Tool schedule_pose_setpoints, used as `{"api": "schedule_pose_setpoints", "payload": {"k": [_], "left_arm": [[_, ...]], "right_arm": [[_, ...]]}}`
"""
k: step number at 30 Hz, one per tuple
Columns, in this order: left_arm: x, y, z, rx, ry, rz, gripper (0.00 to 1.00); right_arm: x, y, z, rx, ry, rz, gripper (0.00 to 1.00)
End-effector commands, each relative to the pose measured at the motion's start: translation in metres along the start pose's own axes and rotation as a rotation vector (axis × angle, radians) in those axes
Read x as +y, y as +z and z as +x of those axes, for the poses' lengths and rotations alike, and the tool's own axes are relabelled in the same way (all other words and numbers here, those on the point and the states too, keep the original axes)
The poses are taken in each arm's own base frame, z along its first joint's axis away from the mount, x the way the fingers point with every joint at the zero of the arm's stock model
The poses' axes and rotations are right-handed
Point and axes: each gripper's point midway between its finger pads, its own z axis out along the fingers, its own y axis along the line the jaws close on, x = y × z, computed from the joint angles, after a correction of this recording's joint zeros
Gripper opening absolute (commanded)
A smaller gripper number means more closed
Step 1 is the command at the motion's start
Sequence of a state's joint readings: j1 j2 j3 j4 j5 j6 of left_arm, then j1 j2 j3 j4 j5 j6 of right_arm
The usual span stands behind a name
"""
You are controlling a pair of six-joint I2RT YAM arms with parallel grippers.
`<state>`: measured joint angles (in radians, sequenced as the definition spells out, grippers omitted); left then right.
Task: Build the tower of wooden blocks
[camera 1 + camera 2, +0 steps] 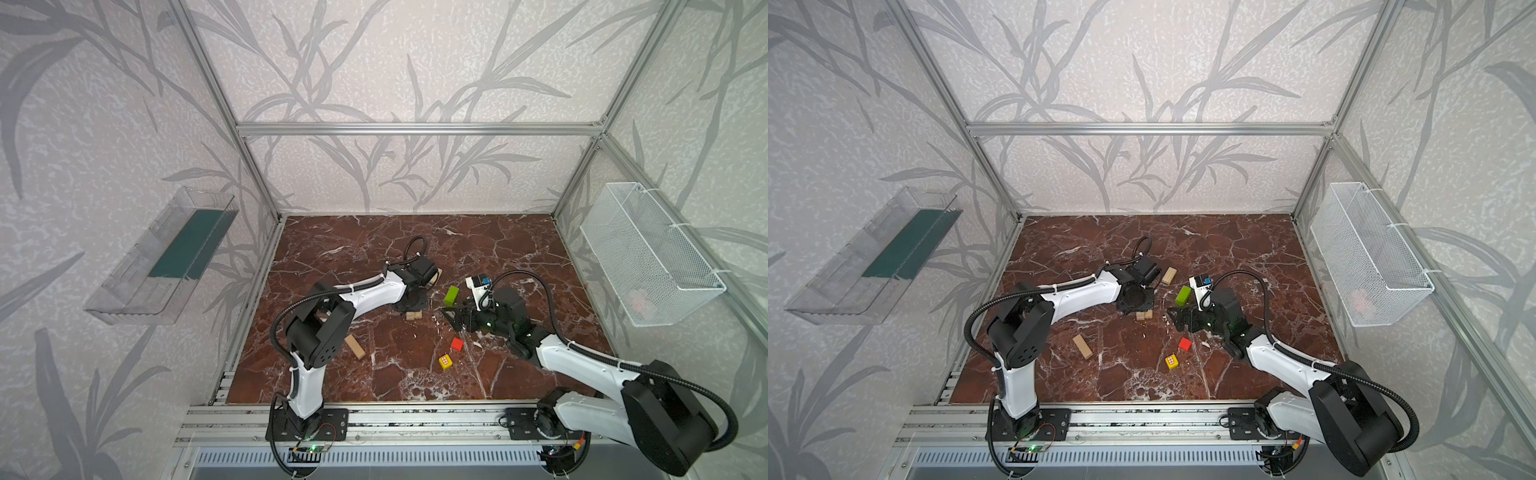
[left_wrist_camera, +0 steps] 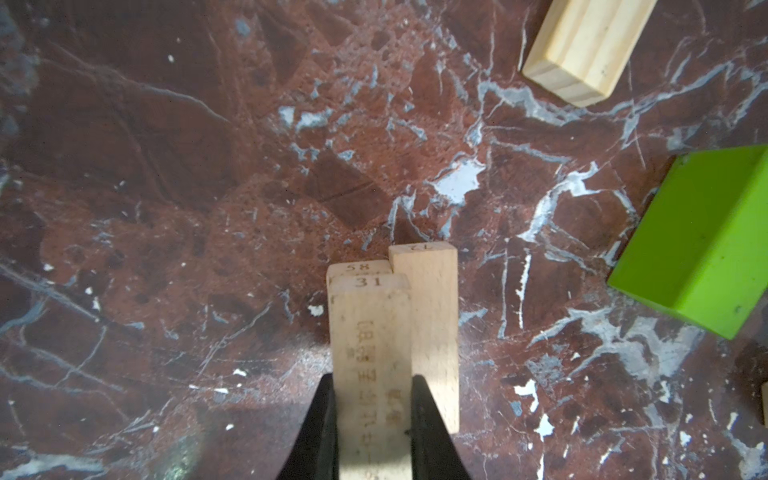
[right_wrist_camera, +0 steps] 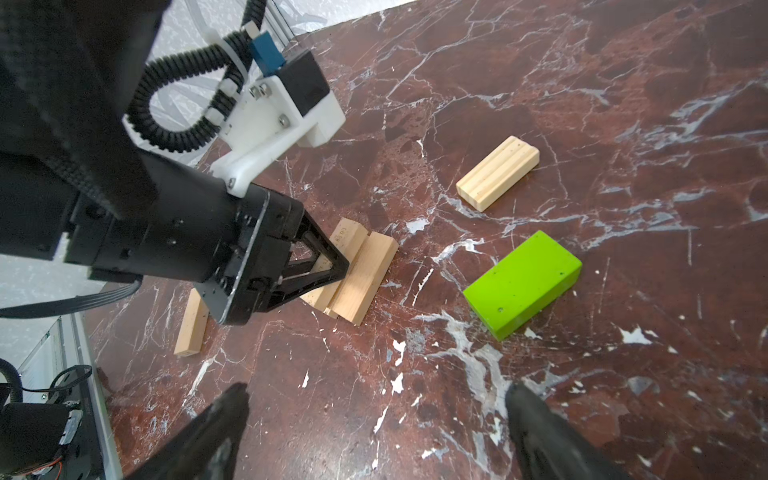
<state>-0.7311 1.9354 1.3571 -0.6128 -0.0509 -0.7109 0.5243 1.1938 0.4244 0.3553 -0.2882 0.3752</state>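
- While the left arm point(image 1: 365, 297) stretches to the middle of the red-brown marble surface point(image 1: 519, 249), the left gripper point(image 2: 372, 380) has its black jaws pinching a plain tan wooden bar stamped 31 point(image 2: 370, 332) by its long sides.
- That bar lies flat on a second tan bar point(image 2: 357, 268), with a third tan bar point(image 2: 434, 311) touching alongside. Together they make the wood block tower point(image 3: 365, 274), only two layers high, near the surface's centre.
- In both top views the left arm covers most of this stack, and only the near ends show.
- The right gripper point(image 3: 376, 390) hangs near the stack, jaws spread wide and holding nothing. Bare surface lies between it and the stack.
- A lime-green rectangular bar point(image 1: 451, 295) lies flat just beyond the right gripper, apart from the stack.
- A pale grooved wooden block point(image 3: 496, 178) lies farther back.
- A loose tan wooden bar point(image 1: 355, 347) lies near the left arm's elbow.
- A small red cube point(image 1: 457, 343) and a yellow patterned cube point(image 1: 445, 361) sit toward the front, apart from each other.
- A white wire basket point(image 1: 648, 253) hangs on the right wall, and a clear plastic tray point(image 1: 162, 257) on the left wall.
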Motion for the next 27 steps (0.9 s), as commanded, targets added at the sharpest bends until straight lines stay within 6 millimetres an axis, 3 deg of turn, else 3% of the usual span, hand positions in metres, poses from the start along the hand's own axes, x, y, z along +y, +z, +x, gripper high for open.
{"api": "schedule_pose_setpoints", "payload": {"k": [1, 27], "left_arm": [[0.0009, 0.0027, -0.0037, -0.003, -0.017, -0.013, 0.00], [0.0075, 0.0114, 0.0015, 0.021, -0.024, -0.036, 0.00]], "right_arm": [[0.0013, -0.0042, -0.0078, -0.032, 0.000, 0.001, 0.96], [0.0042, -0.0008, -0.0054, -0.013, 0.002, -0.021, 0.96]]}}
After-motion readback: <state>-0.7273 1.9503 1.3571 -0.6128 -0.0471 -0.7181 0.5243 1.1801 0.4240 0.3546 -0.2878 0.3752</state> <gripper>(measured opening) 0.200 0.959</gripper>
